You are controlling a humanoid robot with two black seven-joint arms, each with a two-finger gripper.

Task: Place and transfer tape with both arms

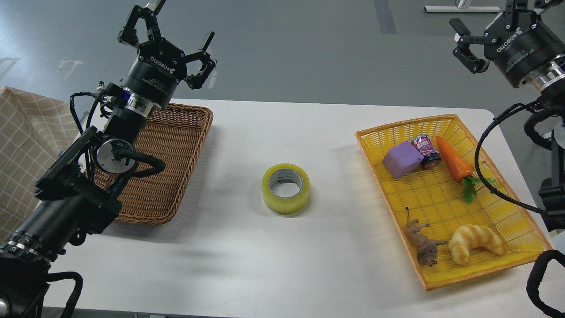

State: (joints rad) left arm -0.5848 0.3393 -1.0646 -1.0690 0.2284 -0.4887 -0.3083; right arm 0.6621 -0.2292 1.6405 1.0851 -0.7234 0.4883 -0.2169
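The tape (285,188), a translucent yellow roll with a grey-white core, lies flat on the middle of the white table (273,260), hole up, touched by nothing. My left gripper (180,23) is open and empty, raised high above the far end of the brown wicker basket (167,176), well left of the tape. My right gripper (484,15) is open and empty at the top right, raised above and behind the yellow tray (375,129), far from the tape. One of its fingers is partly cut off by the top edge.
The yellow tray on the right holds a purple block (400,159), a small can (426,151), a carrot toy (452,162), an animal figure (421,245) and a croissant toy (474,244). A beige checked cloth (22,145) hangs at the far left.
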